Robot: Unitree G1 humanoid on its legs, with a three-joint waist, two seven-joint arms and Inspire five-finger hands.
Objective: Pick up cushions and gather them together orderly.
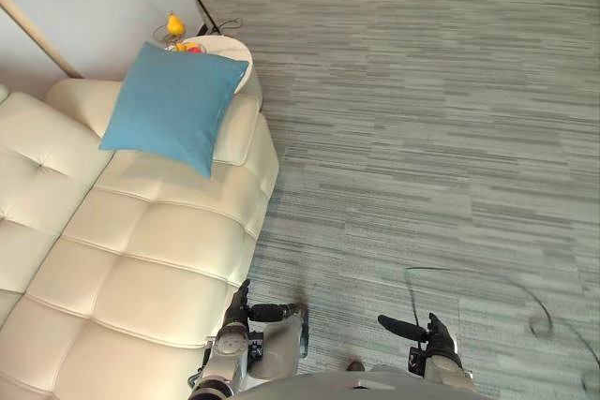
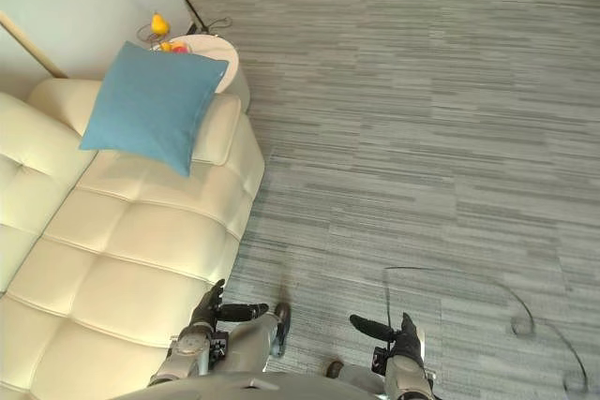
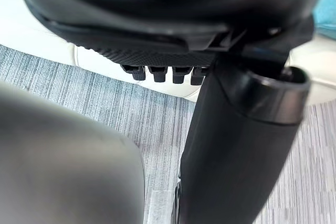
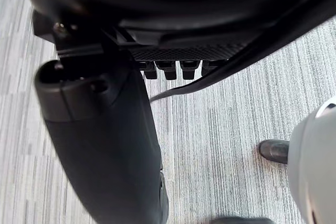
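Leaning on the far armrest of the sofa, the blue cushion stood tilted. The left hand hung beside the sofa's front edge and the right hand farther from the sofa over carpet. Both had fingers relaxed, holding nothing.

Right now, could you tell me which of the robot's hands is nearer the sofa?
The left hand, right beside the cream sofa; the right hand hangs over the carpet, farther off.
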